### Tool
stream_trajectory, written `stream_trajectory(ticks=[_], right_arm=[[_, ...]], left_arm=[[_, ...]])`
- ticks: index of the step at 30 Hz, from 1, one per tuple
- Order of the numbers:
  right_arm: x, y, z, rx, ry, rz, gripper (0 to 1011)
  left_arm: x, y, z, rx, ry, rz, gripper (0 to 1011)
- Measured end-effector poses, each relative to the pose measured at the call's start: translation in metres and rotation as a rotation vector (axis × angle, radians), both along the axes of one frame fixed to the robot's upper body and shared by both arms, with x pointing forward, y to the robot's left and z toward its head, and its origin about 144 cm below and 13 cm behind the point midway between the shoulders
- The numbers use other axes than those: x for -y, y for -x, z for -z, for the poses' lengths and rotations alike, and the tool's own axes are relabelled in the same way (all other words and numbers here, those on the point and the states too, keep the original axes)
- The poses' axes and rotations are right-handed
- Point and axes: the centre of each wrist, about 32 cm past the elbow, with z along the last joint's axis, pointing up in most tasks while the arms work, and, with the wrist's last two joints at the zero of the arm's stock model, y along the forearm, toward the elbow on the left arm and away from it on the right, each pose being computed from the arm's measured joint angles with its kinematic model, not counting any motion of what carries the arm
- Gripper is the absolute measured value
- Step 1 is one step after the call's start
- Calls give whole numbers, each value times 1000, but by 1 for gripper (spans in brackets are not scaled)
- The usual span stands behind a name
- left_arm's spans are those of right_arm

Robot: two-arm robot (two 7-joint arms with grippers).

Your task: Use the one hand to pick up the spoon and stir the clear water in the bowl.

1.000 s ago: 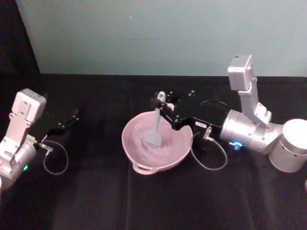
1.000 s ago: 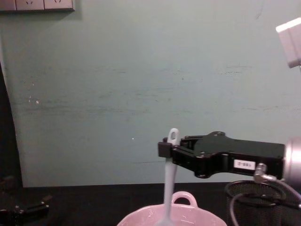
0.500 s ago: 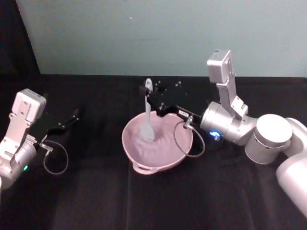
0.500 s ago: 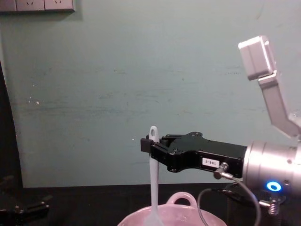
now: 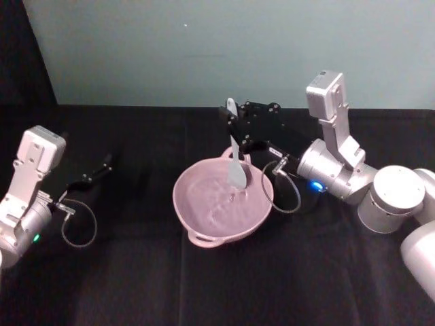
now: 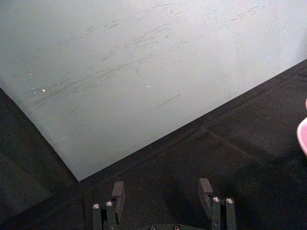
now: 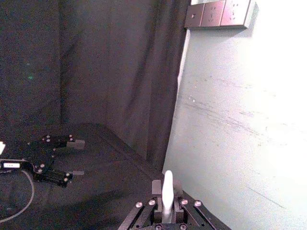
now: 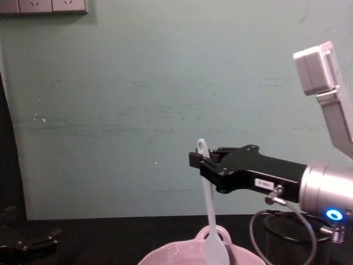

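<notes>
Bowl (image 5: 185, 210), wide and pale pink, stands on the black bench (image 5: 217, 285) in the centre of the head view; in the chest view its rim (image 8: 165, 258) shows at the bottom edge. The water inside has ripples. The right tool (image 5: 231, 113) comes in from the right of the frame and hangs above the far rim of the bowl, closed on the top of the handle of the spoon (image 5: 234, 153). In the chest view this tool (image 8: 197, 160) is right of centre. The left tool (image 5: 102, 166) rests at the left of the frame, well apart from the bowl, with its fingers (image 6: 117, 191) apart and nothing between them. The white spoon (image 8: 208, 210) hangs a little tilted, and its flat head is down inside the bowl near the far rim.
</notes>
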Motion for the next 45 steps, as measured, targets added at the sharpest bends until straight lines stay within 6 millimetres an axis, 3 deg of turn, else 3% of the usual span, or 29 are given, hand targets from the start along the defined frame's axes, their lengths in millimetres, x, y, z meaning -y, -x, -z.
stream_trajectory(ticks=[14,24,36,45], right_arm=[[25,30,-13,-15,51,-43,134],[36,43,-33,-108,92,-145,134],[26,41,-54,-230,163,-259,134],[10,34,-53,-250,130,-296,134]], left_arm=[[0,0,0,0,0,0,1011],[0,0,0,0,0,0,1011],[0,0,0,0,0,0,1011],[0,0,0,0,0,0,1011]])
